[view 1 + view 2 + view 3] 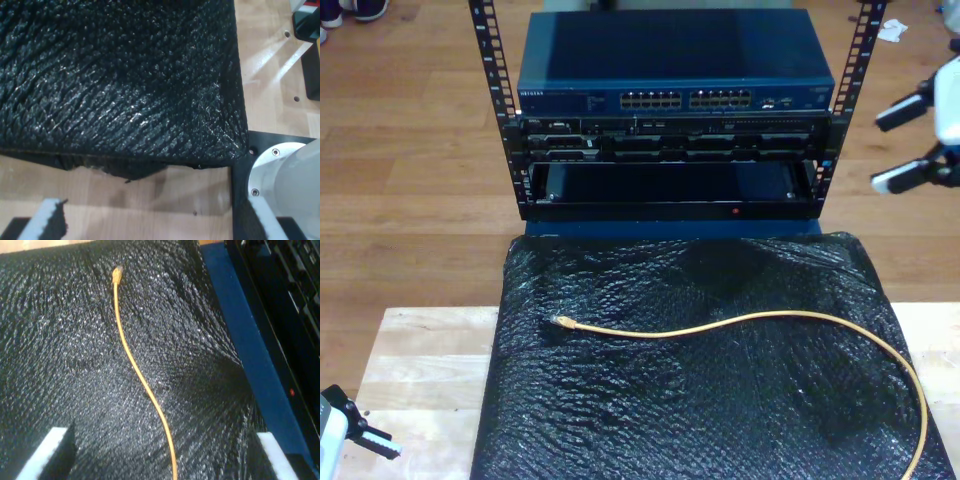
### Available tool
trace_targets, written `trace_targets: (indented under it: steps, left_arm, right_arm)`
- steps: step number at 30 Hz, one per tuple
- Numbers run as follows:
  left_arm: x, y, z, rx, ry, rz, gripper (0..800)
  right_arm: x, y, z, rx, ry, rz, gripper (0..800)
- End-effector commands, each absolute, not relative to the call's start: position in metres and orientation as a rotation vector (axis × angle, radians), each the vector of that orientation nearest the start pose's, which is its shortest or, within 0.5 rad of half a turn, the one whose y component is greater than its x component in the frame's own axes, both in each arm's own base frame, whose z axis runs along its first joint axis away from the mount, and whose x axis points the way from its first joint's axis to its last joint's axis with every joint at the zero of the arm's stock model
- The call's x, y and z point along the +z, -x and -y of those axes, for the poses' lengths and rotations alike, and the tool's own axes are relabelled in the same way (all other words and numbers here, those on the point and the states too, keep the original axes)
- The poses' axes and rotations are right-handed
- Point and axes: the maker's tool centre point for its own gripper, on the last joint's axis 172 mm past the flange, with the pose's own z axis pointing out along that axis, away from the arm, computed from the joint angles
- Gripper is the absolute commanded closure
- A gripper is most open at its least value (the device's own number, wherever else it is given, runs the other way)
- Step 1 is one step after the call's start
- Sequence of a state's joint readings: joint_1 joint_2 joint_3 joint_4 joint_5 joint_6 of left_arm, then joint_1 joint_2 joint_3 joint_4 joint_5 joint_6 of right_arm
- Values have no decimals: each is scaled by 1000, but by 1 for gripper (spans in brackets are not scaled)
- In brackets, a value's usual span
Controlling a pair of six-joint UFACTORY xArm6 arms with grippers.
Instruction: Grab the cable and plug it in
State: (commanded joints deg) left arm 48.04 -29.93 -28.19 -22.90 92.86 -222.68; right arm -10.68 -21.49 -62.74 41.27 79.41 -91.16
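Observation:
The yellow-orange cable (740,322) lies loose on a black textured mat (700,410). Its clear plug (561,322) rests toward the exterior view's left, and the cable curves off the mat's front edge at the exterior view's right. My second gripper (902,145) hovers open above the mat's far corner at the exterior view's right. From there it looks along the cable (135,365) to the plug (117,274), with nothing between its fingers (50,452). My first gripper (360,432) is low at the exterior view's bottom left. It is open (157,222) over the wooden table (150,195), beside the mat's corner (125,75).
Behind the mat stands a rack with a blue network switch (675,60) and its row of ports (685,100), seen also as a blue edge (245,340). A silver arm base on a black plate (285,175) sits by the mat's corner.

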Motion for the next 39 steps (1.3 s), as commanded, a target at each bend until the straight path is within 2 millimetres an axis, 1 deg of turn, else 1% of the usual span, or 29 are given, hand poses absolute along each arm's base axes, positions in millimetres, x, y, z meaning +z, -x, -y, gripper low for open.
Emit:
trace_targets:
  steps: [4, 5, 7, 10, 12, 15, 17, 19, 25, 27, 30, 36, 39]
  left_arm:
    - [179, -183, -45, 551, -1873, 1665, 0]
    - [179, -183, -45, 551, -1873, 1665, 0]
    - [179, -183, -45, 551, -1873, 1665, 0]
    - [179, -183, -45, 551, -1873, 1665, 0]
    - [179, -183, -45, 551, -1873, 1665, 0]
    - [179, -183, -45, 551, -1873, 1665, 0]
    - [179, -183, -45, 551, -1873, 1665, 0]
    - [179, -183, -45, 551, -1873, 1665, 0]
    - [179, -183, -45, 551, -1873, 1665, 0]
    - [179, -183, -45, 551, -1873, 1665, 0]
    - [179, -183, -45, 551, -1873, 1665, 0]
    - [179, -184, -46, 551, -1873, 1665, 0]
    - [179, -184, -46, 551, -1873, 1665, 0]
  right_arm:
    - [393, -432, -110, -849, 2087, 1620, 4]
    - [390, -434, -116, -848, 2084, 1627, 4]
    - [384, -435, -134, -837, 2056, 1655, 6]
    - [368, -431, -162, -773, 2004, 1722, 6]
    - [357, -428, -175, -722, 1999, 1763, 4]
    - [342, -436, -184, -677, 2055, 1779, 6]
    - [330, -438, -196, -643, 2062, 1826, 6]
    - [317, -438, -206, -600, 2064, 1870, 7]
    - [292, -438, -231, -517, 2130, 1896, 17]
    - [284, -437, -242, -494, 2147, 1911, 20]
    - [269, -431, -257, -433, 2176, 1916, 20]
    - [244, -432, -272, -317, 2302, 1913, 20]
    - [231, -437, -275, -262, 2389, 1874, 21]
